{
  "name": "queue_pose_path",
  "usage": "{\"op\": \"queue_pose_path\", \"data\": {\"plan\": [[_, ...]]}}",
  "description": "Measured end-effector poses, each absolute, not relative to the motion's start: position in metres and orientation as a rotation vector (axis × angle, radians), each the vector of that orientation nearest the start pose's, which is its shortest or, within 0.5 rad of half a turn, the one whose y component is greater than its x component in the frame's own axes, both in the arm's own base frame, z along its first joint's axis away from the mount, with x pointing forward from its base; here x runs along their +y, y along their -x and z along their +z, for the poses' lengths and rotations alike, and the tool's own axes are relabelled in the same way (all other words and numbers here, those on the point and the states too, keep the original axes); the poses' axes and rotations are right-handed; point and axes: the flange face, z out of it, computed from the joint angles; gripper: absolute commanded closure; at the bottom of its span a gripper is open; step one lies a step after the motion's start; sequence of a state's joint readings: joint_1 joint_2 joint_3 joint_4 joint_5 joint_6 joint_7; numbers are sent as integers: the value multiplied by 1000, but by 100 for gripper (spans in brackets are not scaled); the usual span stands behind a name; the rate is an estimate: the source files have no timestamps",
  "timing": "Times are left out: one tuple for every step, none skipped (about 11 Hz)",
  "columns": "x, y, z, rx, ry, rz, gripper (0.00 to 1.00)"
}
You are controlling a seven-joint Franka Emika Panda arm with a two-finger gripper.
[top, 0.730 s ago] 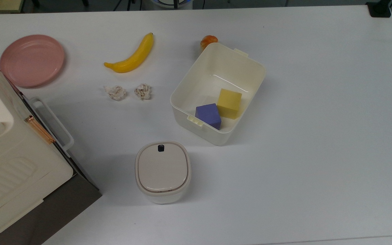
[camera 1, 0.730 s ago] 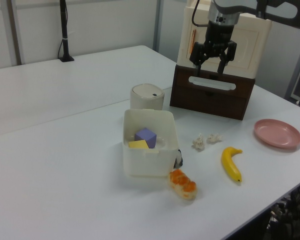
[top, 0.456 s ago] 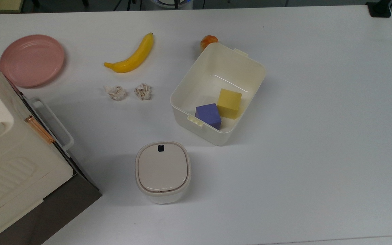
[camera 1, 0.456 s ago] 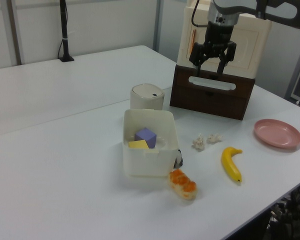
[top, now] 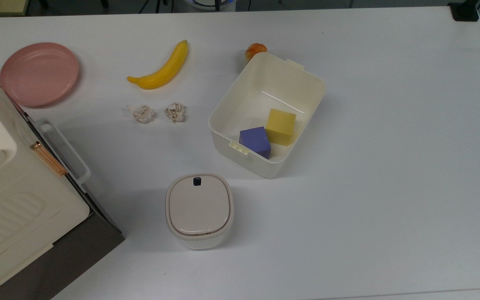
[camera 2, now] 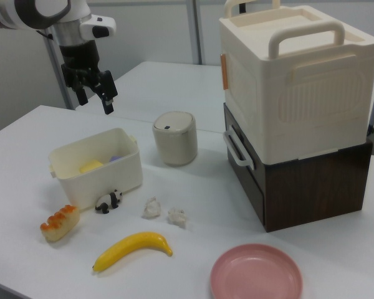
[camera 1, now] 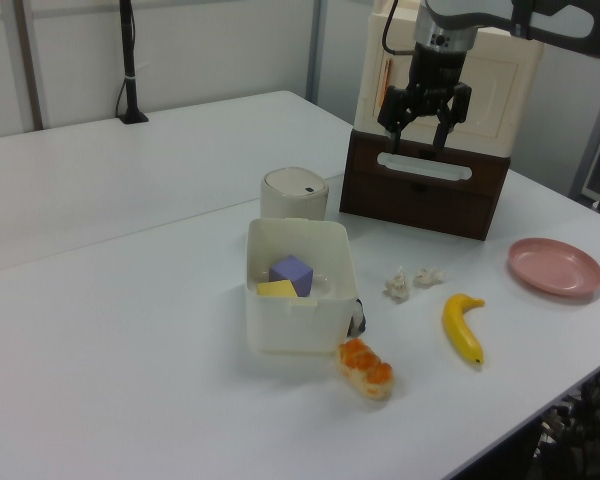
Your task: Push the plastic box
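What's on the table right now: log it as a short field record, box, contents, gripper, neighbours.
box: plastic box, lidless, on the white table
contents: purple cube and yellow cube, side by side
gripper: gripper open, empty, raised in the air, well apart from the box
beside box: pastry by one corner, small panda figure against a long side; lidded bin off one short end
elsewhere: banana, two crumpled paper balls, pink plate, cream appliance

Bright, even overhead light w/ soft shadows, slight glare inside plastic box (top: 265, 89), pics sharp.
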State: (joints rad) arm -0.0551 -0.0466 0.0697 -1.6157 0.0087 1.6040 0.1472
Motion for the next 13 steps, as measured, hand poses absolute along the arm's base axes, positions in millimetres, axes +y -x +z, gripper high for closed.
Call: {"op": "queue_pose_path", "data": {"plan": [[10,-543,631,152,3130,-50,0],[11,-542,626,61,3135,-35,0],[14,-541,615,-105,3135,3,0],[19,-539,600,-299,3120,54,0],[26,-537,580,-519,3082,119,0],[31,-535,563,-703,3033,172,0],[32,-534,552,-860,2980,202,0],[30,-533,545,-1021,2928,228,0],[27,-533,537,-1166,2881,263,0],[24,-533,529,-1272,2845,298,0],[22,-535,520,-1339,2814,333,0],[21,-539,508,-1380,2790,367,0],[24,-546,493,-1417,2775,392,0]]}}
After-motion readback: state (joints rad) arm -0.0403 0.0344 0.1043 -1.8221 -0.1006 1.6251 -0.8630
